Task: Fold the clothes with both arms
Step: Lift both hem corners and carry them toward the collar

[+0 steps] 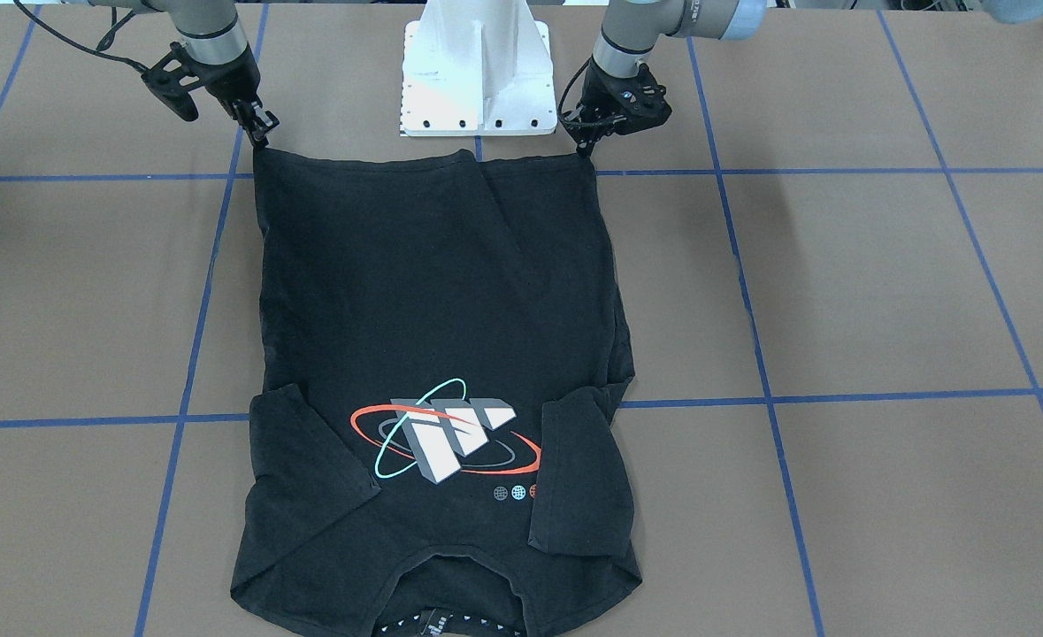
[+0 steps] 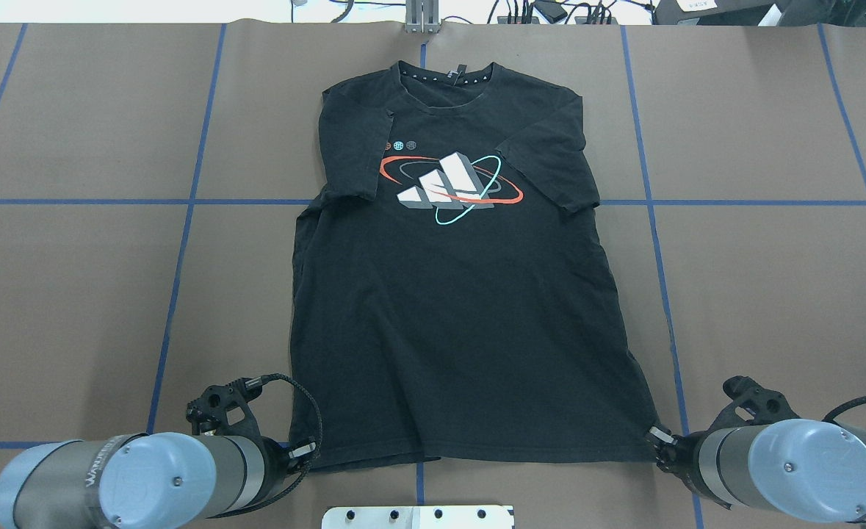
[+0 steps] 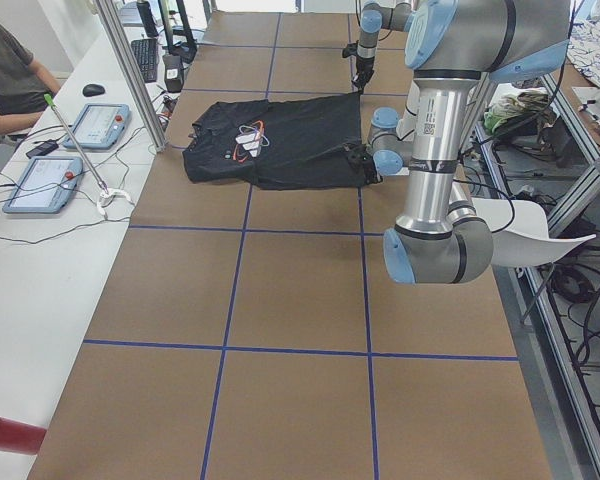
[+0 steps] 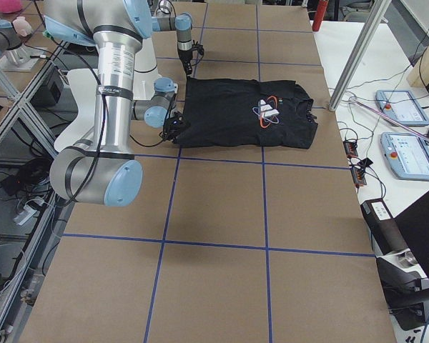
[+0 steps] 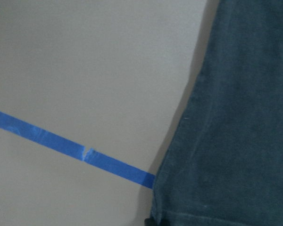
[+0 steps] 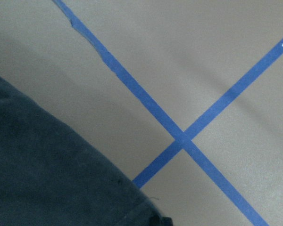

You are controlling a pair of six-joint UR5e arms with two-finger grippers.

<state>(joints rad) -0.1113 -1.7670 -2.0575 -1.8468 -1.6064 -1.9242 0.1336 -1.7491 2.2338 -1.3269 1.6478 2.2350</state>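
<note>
The T-shirt (image 2: 447,308) lies print-up on the worktop (image 2: 73,294). The left tool (image 2: 305,449) pinches one hem corner, and the right tool (image 2: 657,438) pinches the other.

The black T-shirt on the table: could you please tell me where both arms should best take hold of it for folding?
Pinch the T-shirt at its two hem corners, coming low from the robot's side. It lies flat, collar far away, so the hem is the nearest free edge. The left gripper and right gripper seem to pinch there now.
</note>
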